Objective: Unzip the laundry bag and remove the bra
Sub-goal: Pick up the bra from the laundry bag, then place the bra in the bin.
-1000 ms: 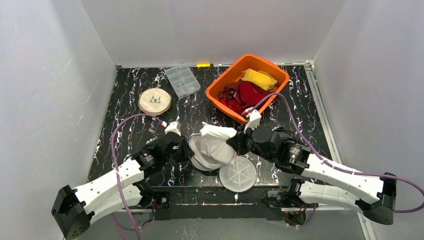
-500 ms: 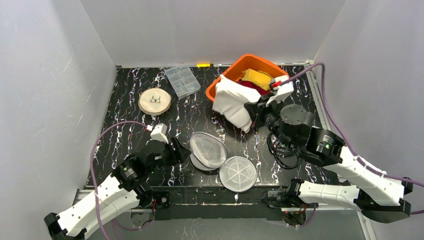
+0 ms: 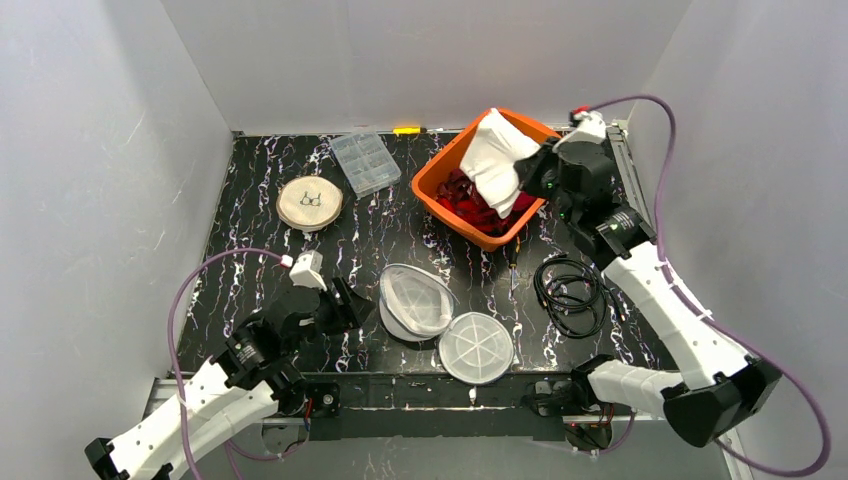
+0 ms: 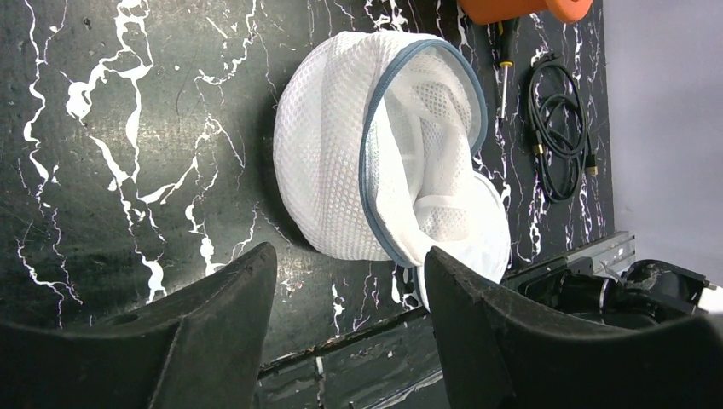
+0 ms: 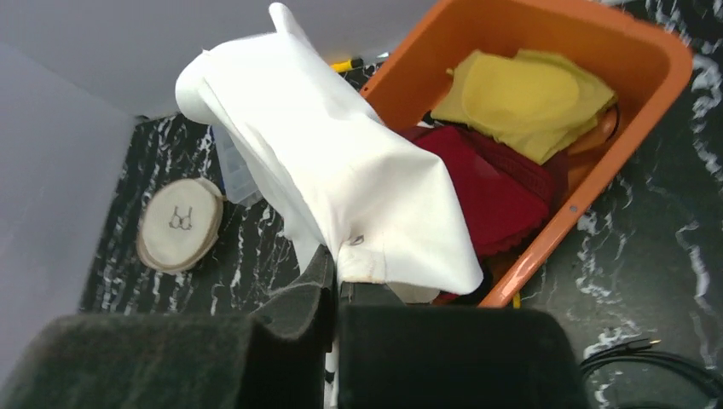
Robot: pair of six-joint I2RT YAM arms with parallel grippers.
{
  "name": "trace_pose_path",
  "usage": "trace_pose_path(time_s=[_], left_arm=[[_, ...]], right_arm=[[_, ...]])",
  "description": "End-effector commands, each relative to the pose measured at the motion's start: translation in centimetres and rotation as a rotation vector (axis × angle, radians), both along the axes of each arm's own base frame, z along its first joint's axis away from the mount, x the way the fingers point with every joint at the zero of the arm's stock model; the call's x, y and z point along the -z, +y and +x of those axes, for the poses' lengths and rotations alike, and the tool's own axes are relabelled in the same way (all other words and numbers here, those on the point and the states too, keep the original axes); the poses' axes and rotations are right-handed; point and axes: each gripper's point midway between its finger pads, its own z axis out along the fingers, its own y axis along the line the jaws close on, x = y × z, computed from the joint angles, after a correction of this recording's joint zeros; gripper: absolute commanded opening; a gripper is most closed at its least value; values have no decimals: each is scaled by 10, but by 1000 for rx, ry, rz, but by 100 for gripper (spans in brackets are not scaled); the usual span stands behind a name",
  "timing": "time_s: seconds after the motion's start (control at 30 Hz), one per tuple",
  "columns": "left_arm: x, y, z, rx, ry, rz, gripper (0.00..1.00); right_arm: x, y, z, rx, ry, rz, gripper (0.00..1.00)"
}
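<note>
Bra [image 3: 500, 160], soft, light and floppy, is hanging over the orange bin [image 3: 432, 182] at upper right, right gripper [image 3: 537, 172] clenching probably its edge; left gripper [image 3: 352, 303] is standing released beside the unzipped laundry bag [image 3: 415, 298].

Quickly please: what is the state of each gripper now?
Left gripper: open, holding nothing.
Right gripper: closed on the white bra.

Fixed camera looks down over the whole black marbled table [image 3: 400, 215]; left wrist camera sits close over its white mesh laundry bag [image 4: 341, 153], right wrist camera over its orange plastic tub [image 5: 631, 43].
</note>
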Motion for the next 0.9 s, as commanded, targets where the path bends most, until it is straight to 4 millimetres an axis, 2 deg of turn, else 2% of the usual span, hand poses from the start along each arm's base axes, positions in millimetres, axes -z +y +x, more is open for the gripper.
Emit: trace_pose_path(time_s=[0.0, 0.17, 0.27, 0.33, 0.4, 0.47, 0.57, 0.8, 0.87], left_arm=[[-17, 6, -3, -18, -17, -26, 62], [-18, 8, -6, -35, -23, -83, 63], [-15, 9, -6, -55, -11, -97, 63], [-12, 8, -6, -59, -1, -100, 62], [-9, 6, -5, -62, 7, -104, 62], [-4, 4, -4, -63, 13, -104, 62], [1, 1, -1, -67, 24, -108, 62], [4, -2, -2, -55, 48, -91, 61], [6, -1, -3, -57, 51, -88, 61]], right_arm=[[-35, -5, 13, -85, -76, 452, 1], [-16, -49, 46, 27, -81, 773, 1], [16, -69, 68, 150, -17, 691, 1], [24, -79, 77, 187, -24, 678, 1], [26, -76, 84, 155, -42, 709, 1], [26, -64, 93, 91, -28, 722, 1], [36, -53, 114, 55, 31, 713, 1], [90, -65, 144, 129, 116, 679, 1], [112, -63, 150, 138, 158, 671, 1]])
